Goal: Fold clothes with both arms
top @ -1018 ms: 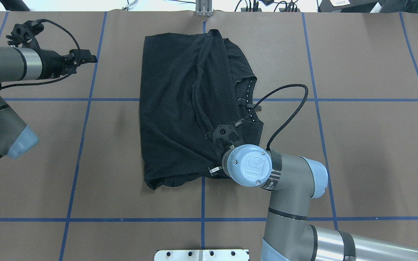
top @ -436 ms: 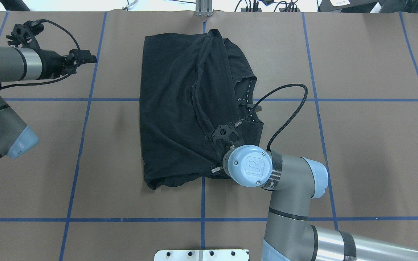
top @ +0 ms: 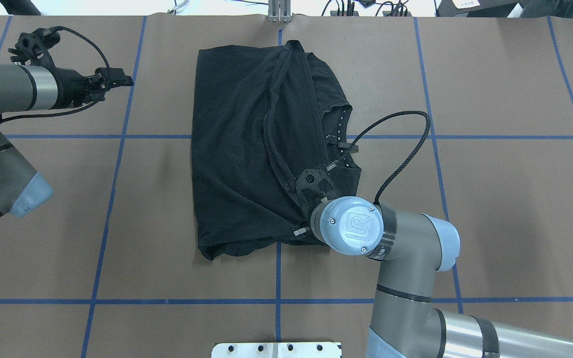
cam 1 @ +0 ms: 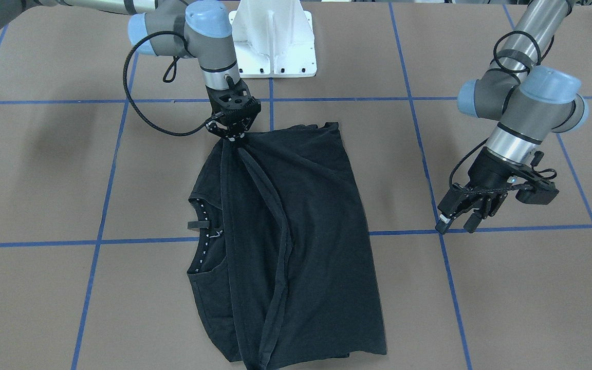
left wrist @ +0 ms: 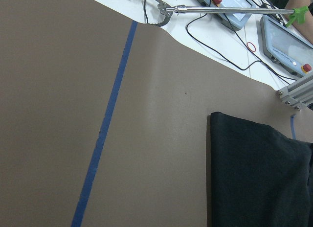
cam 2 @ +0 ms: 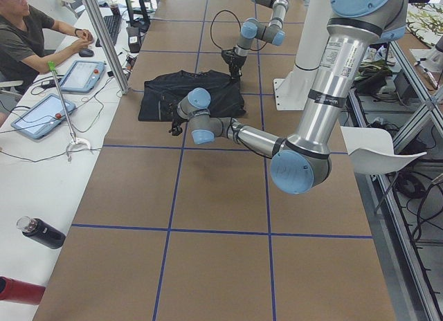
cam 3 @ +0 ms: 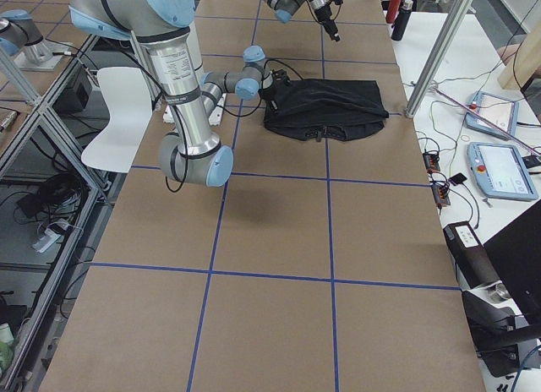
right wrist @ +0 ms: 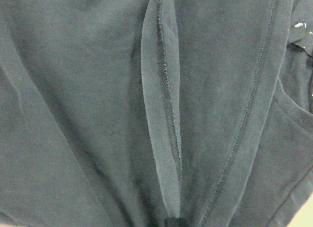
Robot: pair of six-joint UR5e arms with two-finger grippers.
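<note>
The black T-shirt (top: pixel 237 149) lies folded lengthwise in the middle of the table, with its white-dotted neck trim (top: pixel 339 124) showing on the right and its chest graphic hidden. In the front-facing view the shirt (cam 1: pixel 301 231) rises to a peak at my right gripper (cam 1: pixel 232 135). That gripper is shut on a pinch of fabric at the shirt's edge nearest the robot. The right wrist view shows only close black cloth with a seam (right wrist: pixel 166 104). My left gripper (cam 1: pixel 455 225) is open and empty, above bare table well to the shirt's left. It also shows in the overhead view (top: pixel 117 79).
The white pedestal base (cam 1: pixel 274 38) stands at the robot's side of the table. A metal post (top: pixel 279 12) stands at the far edge. An operator (cam 2: pixel 28 37) with tablets sits beyond that edge. Blue tape lines (top: pixel 117 149) cross the brown table.
My right wrist has shifted a little to the right, carrying the pinched shirt edge with it. The left arm has not moved.
</note>
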